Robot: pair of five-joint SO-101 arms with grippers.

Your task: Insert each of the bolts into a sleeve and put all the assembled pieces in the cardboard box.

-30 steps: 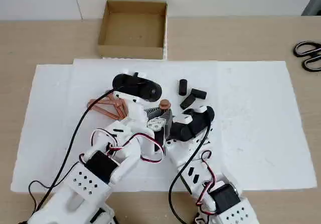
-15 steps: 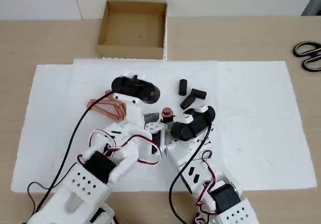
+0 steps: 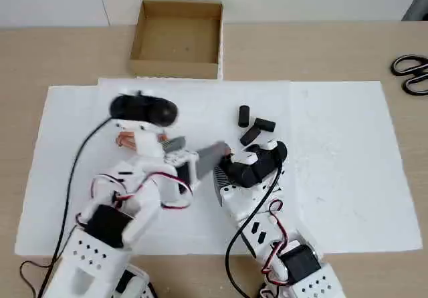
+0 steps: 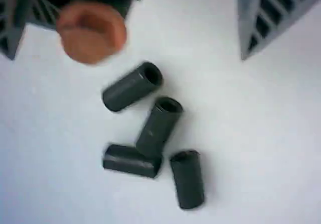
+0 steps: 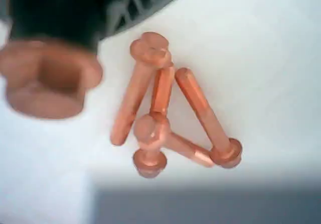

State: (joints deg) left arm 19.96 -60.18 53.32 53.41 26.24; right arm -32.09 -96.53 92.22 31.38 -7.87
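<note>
The right gripper (image 3: 229,160) is shut on a copper bolt (image 5: 49,78) whose shank sits in a dark sleeve (image 5: 55,13); its head (image 4: 91,31) faces the left arm. My left gripper (image 3: 195,152) stands open just beside it, its grey fingers (image 4: 271,13) spread wide with nothing between them. Several loose black sleeves (image 4: 150,128) lie on the white mat beyond the grippers, also seen from above (image 3: 253,125). Several loose copper bolts (image 5: 168,118) lie in a pile on the mat, partly hidden under the left arm (image 3: 127,139). The cardboard box (image 3: 139,44) stands open at the back.
A white foam mat (image 3: 348,164) covers the table's middle, with bare room on its right half. Scissors (image 3: 411,71) lie at the far right edge of the table. Cables trail from both arms near the front edge.
The left arm has swung away to the left and its gripper has opened, letting go of the bolt. The right gripper stays in place with the bolt and sleeve.
</note>
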